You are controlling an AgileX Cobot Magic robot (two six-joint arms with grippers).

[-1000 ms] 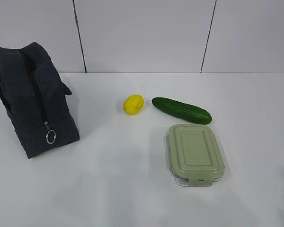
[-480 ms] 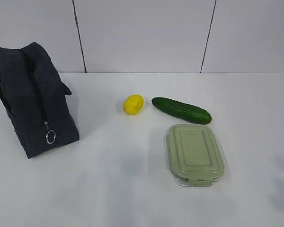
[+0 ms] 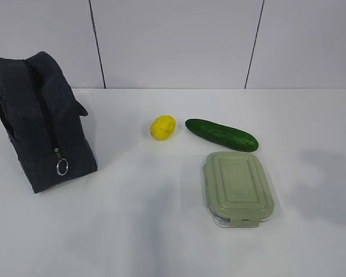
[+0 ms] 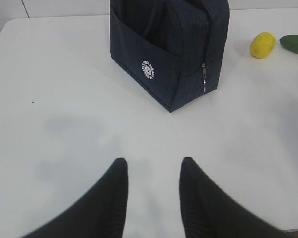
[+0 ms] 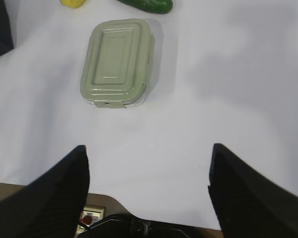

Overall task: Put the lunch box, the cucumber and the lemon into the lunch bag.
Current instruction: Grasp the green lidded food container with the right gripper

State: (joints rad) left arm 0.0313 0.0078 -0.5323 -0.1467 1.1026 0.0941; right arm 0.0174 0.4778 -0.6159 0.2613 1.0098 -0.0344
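Note:
The navy lunch bag (image 3: 41,121) stands at the left, zipper closed, with a silver ring pull (image 3: 61,167); it also shows in the left wrist view (image 4: 169,49). The yellow lemon (image 3: 162,127) and the dark green cucumber (image 3: 221,134) lie mid-table. The lunch box (image 3: 237,188) with its sage-green lid lies in front of the cucumber, also in the right wrist view (image 5: 117,62). My left gripper (image 4: 153,166) is open and empty, well short of the bag. My right gripper (image 5: 149,151) is wide open and empty, short of the lunch box. Neither gripper shows in the exterior view.
The white table (image 3: 161,219) carries only these items. A grey panelled wall (image 3: 173,40) stands behind it. The table's near edge and a device with a red button (image 5: 87,218) show under the right gripper. Shadows lie on the table at the right (image 3: 328,184).
The objects have not moved. A shadow on the table at the right has grown and spread leftward toward the lunch box.

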